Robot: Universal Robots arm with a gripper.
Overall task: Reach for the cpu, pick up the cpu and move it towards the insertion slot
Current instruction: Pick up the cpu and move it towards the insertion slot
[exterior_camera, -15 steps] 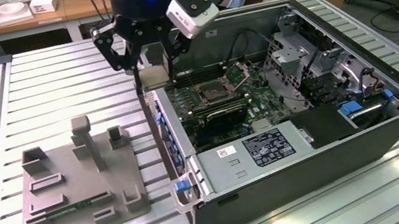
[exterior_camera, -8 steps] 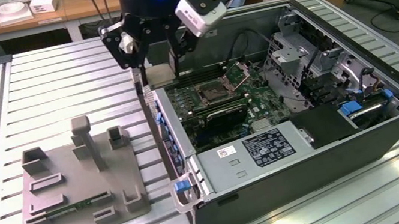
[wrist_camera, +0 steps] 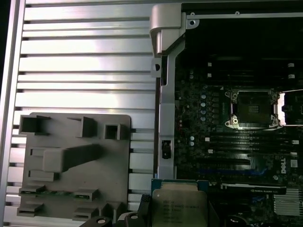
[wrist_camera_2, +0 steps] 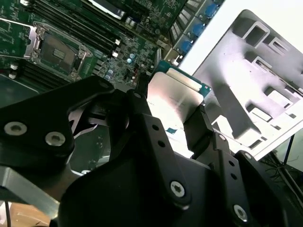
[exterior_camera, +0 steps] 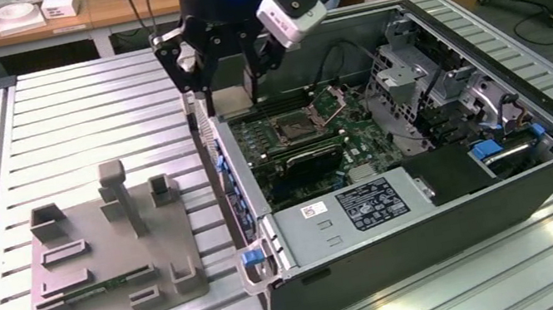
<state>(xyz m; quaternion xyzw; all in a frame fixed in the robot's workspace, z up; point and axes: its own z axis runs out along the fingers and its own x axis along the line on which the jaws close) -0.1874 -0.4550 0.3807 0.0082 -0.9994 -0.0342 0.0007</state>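
In the exterior view, the gripper [exterior_camera: 229, 95] hangs at the upper centre of the frame, over the far end of the left wall of the open computer case [exterior_camera: 551, 185]. Its dark fingers [exterior_camera: 198, 75] clasp the cpu [exterior_camera: 231, 101], a pale square held above the case's edge. Below and to the exterior view's right of it, the insertion slot [exterior_camera: 297, 125] lies on the green motherboard [exterior_camera: 364, 140], its metal plate [exterior_camera: 336, 98] tipped up. The grey fixture plate [exterior_camera: 103, 260] sits in the lower left on the ribbed metal table [exterior_camera: 77, 104], with a thin green memory strip [exterior_camera: 107, 285] in one groove.

The second wrist view adds the grasp up close: the black fingers [wrist_camera_2: 203, 127] close on opposite edges of the cpu [wrist_camera_2: 173, 97], whose silvery top faces the camera at centre frame. The insertion slot [wrist_camera_2: 59, 49] shows at the upper left, well apart from the chip, and the fixture plate [wrist_camera_2: 255, 75] lies at the right.

The first wrist view gives the layout from above. The cpu [wrist_camera: 179, 205] sits at the bottom centre, over the case wall and the board's margin. The insertion slot [wrist_camera: 251, 109] is at the right, its dark centre uncovered. The fixture plate [wrist_camera: 71, 161] fills the lower left.
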